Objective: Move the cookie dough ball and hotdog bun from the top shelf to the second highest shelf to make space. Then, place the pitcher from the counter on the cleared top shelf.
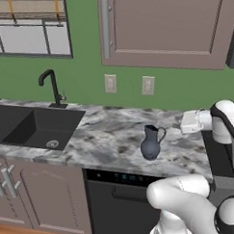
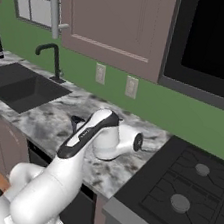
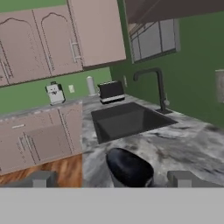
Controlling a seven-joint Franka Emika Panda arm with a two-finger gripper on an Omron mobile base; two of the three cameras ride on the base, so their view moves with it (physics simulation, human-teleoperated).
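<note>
I see the pitcher (image 1: 151, 143) standing upright on the marbled counter (image 1: 110, 133), right of the sink (image 1: 32, 128). Through the hand camera its flared mouth sits directly ahead between my gripper (image 3: 112, 178) fingertips, jaws spread wide, grasping nothing.

Dark blue-grey pitcher (image 1: 152, 142), marbled counter (image 1: 110, 133)

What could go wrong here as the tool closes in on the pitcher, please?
The pitcher stands upright near the counter's front edge, so a nudge might tip it or push it off. In the hand view its mouth sits between the fingertips, but still ahead of them, so closing now would catch only air.
</note>
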